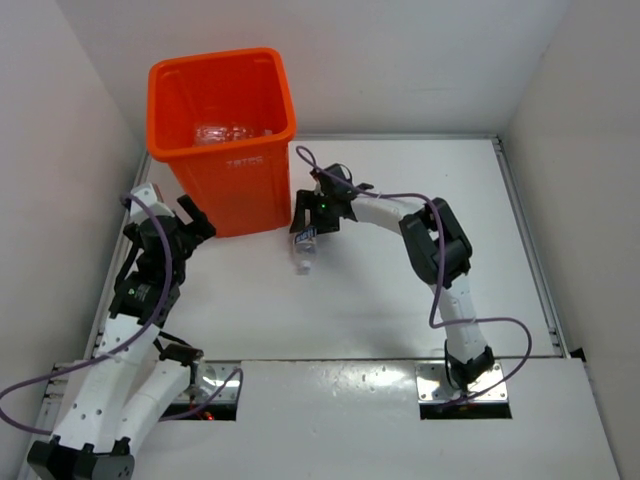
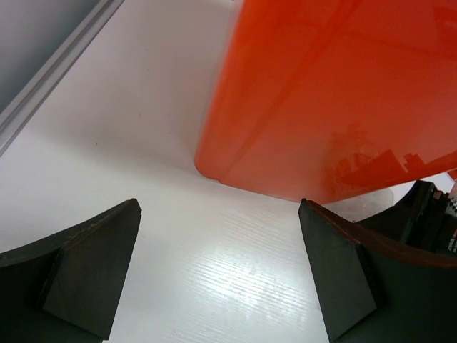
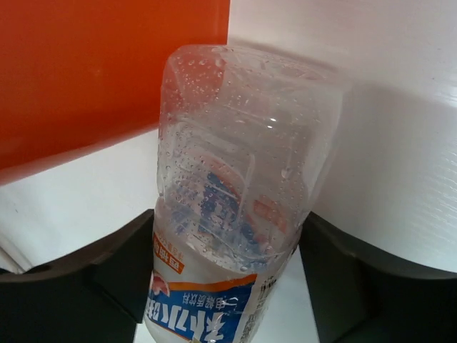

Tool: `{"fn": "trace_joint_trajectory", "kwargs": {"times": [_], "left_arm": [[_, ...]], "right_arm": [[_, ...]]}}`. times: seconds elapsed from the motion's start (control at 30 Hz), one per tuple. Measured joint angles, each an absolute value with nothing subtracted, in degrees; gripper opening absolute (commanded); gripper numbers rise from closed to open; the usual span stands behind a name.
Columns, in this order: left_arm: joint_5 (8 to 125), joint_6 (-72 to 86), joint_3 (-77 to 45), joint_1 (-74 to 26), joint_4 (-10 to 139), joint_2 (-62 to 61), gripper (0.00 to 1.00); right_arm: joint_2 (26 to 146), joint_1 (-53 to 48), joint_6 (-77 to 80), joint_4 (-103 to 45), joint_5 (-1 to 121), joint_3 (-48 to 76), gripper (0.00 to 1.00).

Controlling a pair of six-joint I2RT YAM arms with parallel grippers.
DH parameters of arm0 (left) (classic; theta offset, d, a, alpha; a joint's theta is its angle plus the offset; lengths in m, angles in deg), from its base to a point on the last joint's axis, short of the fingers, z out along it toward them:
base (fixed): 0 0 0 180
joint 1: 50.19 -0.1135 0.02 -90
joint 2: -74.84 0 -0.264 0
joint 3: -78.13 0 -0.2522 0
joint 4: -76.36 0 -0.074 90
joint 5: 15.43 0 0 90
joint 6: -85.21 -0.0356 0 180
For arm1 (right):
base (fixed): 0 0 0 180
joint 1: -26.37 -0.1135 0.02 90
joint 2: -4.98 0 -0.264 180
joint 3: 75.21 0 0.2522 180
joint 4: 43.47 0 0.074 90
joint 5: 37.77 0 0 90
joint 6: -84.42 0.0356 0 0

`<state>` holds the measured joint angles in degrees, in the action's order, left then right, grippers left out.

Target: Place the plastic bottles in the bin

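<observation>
Clear crinkly bottle [image 3: 235, 179], droplets inside, blue-white label, orange bin [image 3: 107, 71] behind

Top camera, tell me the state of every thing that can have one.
Bin, upright, bottles inside.
Loose bottle, lying on its side, gripped.
Left gripper, open, empty.
Right gripper, shut on the loose bottle.

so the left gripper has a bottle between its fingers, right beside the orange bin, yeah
Not the left one. The right gripper has the bottle between its fingers, right beside the orange bin, as the right wrist view shows. The left gripper is open with nothing between its fingers.
</observation>
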<state>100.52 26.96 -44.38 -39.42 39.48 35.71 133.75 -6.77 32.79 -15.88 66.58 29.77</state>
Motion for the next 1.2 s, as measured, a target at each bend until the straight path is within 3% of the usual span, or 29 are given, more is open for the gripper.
{"fn": "trace_joint_trajectory", "kwargs": {"times": [0.2, 0.43, 0.53, 0.7, 0.97, 1.07, 1.1, 1.13, 1.2], "left_arm": [[100.7, 26.9, -44.4, -39.4, 40.2, 34.9, 1.00], [100.1, 27.4, -45.3, -39.4, 44.4, 33.3, 1.00], [100.1, 27.4, -45.3, -39.4, 45.7, 32.8, 1.00], [100.0, 27.7, -45.3, -39.4, 46.9, 32.9, 1.00], [99.6, 29.6, -45.5, -39.4, 47.2, 33.9, 1.00], [99.6, 30.2, -45.7, -39.4, 47.3, 34.8, 1.00], [99.6, 30.3, -45.7, -39.4, 47.3, 35.0, 1.00], [99.6, 30.3, -45.7, -39.4, 47.3, 35.3, 1.00], [99.6, 30.4, -45.7, -39.4, 47.3, 35.5, 1.00]], "right_arm": [[129.7, -5.0, 32.2, -15.5, 66.1, 24.6, 0.56], [115.0, 2.6, 29.2, -9.5, 63.8, 22.0, 0.47], [108.2, 4.1, 26.6, -10.3, 59.6, 28.8, 0.44], [101.3, -0.3, 17.7, -23.3, 50.8, 41.7, 0.51], [118.3, -8.6, 10.9, -39.5, 51.8, 76.7, 0.51], [124.0, -10.2, 10.2, -42.2, 54.5, 78.4, 0.74], [125.9, -10.9, 10.0, -42.1, 55.7, 78.3, 0.94], [127.7, -11.4, 10.1, -41.7, 56.7, 78.2, 1.00], [131.3, -12.4, 9.6, -41.0, 57.7, 77.9, 1.00]]}}
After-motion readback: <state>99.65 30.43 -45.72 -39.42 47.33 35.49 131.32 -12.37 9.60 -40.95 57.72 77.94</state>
